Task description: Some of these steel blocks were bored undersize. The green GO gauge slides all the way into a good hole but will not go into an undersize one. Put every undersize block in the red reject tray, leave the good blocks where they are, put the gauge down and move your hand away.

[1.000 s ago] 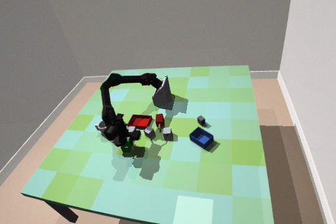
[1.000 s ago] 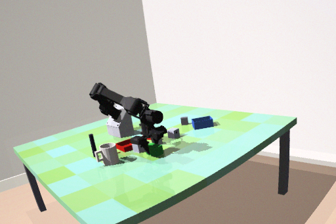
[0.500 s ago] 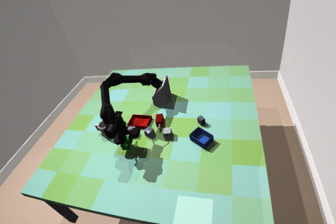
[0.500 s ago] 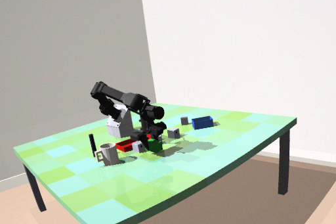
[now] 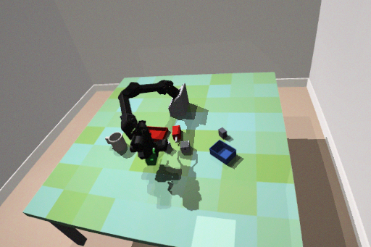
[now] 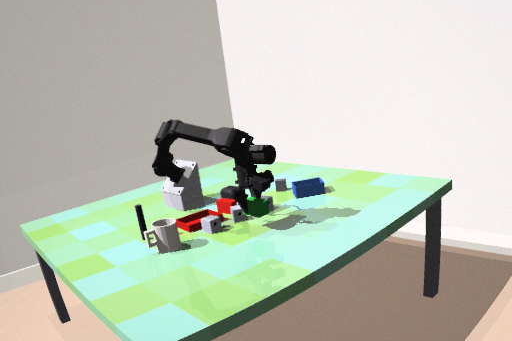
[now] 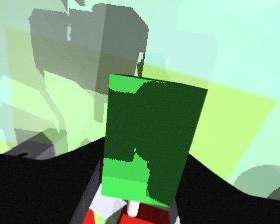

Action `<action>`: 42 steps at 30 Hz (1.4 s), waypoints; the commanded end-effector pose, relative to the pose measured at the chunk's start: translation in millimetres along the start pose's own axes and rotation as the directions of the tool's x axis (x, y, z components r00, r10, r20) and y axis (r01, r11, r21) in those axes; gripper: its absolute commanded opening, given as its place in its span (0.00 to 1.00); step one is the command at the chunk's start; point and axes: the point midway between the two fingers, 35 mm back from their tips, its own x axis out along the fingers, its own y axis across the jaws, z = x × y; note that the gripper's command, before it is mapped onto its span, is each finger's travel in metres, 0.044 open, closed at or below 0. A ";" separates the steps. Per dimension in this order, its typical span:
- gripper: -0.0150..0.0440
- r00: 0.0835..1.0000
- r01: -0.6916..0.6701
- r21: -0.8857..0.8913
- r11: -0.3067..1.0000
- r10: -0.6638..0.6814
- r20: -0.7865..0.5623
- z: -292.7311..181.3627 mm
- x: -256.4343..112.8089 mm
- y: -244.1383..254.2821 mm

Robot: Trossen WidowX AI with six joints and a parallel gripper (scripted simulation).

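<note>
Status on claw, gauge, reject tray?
Claw shut on green gauge. No block visible in red reject tray. Blocks crowd close beside claw.

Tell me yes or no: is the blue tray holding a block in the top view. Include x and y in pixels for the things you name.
No, the blue tray (image 5: 216,155) (image 6: 308,188) shows only its bare inside floor.

We arch our black arm (image 5: 144,88) (image 6: 192,130) up from its base and out over the table, elbow high and bent, the wrist turned down. Our gripper (image 5: 153,154) (image 6: 252,203) (image 7: 143,141) points toward the tabletop, its fingers closed on the green gauge (image 5: 151,159) (image 6: 258,206) (image 7: 153,135), partly spread by it.
</note>
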 end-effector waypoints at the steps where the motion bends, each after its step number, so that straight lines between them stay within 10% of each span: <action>1: 0.25 1.000 -0.005 -0.025 1.000 0.006 0.011 4.6 -14.9 68.5; 8: 0.25 1.000 0.011 -0.039 0.999 -0.011 0.014 -6.3 -26.5 155.3; 42: 0.25 1.000 0.014 -0.037 0.999 -0.014 0.015 0.5 26.3 154.3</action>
